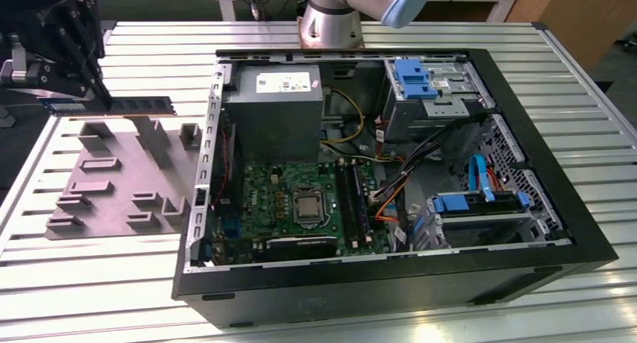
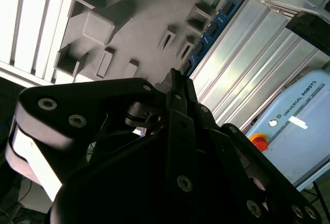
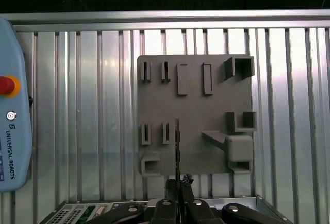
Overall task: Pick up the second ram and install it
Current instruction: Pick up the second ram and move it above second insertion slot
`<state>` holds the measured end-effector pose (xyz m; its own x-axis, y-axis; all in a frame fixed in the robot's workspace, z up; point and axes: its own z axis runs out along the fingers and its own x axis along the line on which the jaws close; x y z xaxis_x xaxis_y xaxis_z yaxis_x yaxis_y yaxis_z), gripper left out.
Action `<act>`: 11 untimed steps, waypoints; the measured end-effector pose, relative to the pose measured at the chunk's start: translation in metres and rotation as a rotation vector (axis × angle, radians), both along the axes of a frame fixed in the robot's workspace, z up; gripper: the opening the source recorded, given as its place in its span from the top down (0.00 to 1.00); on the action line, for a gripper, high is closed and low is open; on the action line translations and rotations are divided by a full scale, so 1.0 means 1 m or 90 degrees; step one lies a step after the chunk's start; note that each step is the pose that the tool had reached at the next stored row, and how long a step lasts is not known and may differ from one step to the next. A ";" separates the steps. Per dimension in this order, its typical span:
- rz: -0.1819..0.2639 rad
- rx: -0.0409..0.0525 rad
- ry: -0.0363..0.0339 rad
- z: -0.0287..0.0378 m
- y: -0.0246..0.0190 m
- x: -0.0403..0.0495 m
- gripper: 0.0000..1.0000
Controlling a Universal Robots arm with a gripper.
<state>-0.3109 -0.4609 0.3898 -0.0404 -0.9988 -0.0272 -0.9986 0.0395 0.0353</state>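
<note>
My black gripper (image 1: 86,97) hangs at the exterior view's far left, shut on the second ram (image 1: 134,104), a dark green-blue stick held level above the far edge of the grey plastic holder (image 1: 110,175). In the first wrist view the ram (image 3: 177,144) shows edge-on, sticking out from the gripper (image 3: 178,187) over the holder (image 3: 206,105). The second wrist view shows the ram's (image 2: 212,27) blue face and chips beyond the gripper (image 2: 178,77). The open computer case (image 1: 557,231) lies to the exterior view's right, with the green motherboard (image 1: 268,190) and its long black memory slots (image 1: 348,201) inside.
The holder's upright posts (image 1: 159,134) stand just below the ram. The case's metal wall (image 1: 211,134) rises between holder and motherboard. Cables (image 1: 388,197), blue drive brackets (image 1: 478,201) and a power supply (image 1: 274,108) crowd the case. A pendant (image 3: 11,105) lies on the slatted table.
</note>
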 end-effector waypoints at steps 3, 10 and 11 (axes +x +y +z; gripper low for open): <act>0.000 0.0000 0.0000 0.0000 0.0000 0.0010 0.86; 0.000 0.0000 0.0000 0.0000 0.0000 0.0027 0.86; 0.000 0.0000 0.0000 0.0000 0.0000 0.0030 0.86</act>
<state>-0.3079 -0.4609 0.3898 -0.0404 -0.9988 -0.0272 -0.9986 0.0395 0.0353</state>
